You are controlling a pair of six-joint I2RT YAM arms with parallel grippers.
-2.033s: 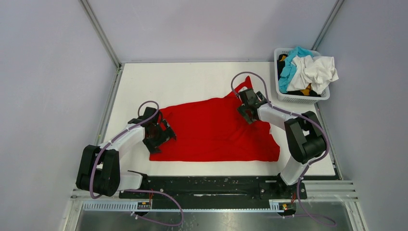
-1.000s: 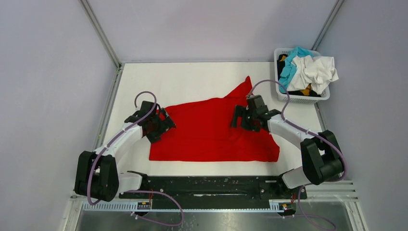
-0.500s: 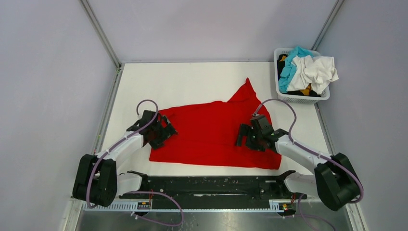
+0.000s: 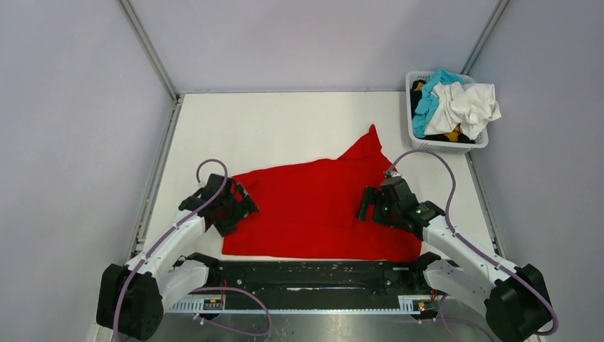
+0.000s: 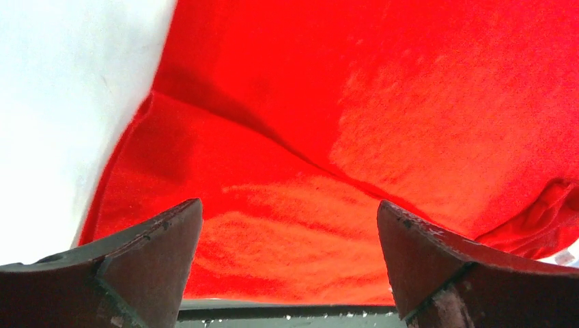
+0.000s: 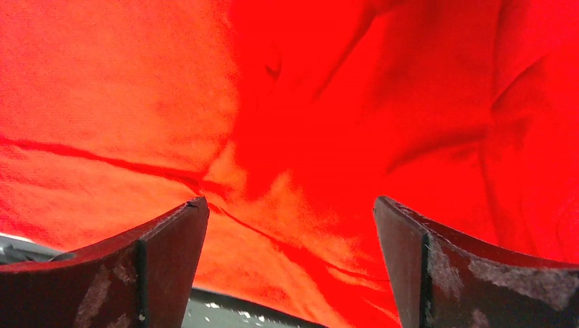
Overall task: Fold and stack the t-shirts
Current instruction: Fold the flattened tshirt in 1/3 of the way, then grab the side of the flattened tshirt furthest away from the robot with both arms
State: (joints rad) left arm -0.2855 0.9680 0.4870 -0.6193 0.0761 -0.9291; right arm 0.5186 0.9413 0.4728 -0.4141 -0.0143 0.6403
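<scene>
While the red fabric t-shirt (image 4: 313, 206) lies spread on the white bench (image 4: 285, 128) near my bases, my left gripper (image 5: 288, 203) and right gripper (image 6: 290, 199) hang over its two sides, both spread wide, clasping nothing.

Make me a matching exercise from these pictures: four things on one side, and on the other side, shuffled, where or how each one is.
Things
1. red t-shirt
2. laundry basket
3. left fingers
4. white garment

Places or states
A. at the far right corner of the table
B. on top of the pile in the basket
C. spread on the table between the two arms
D. wide open above the shirt's left edge

Pairs: 1-C, 2-A, 3-D, 4-B
</scene>
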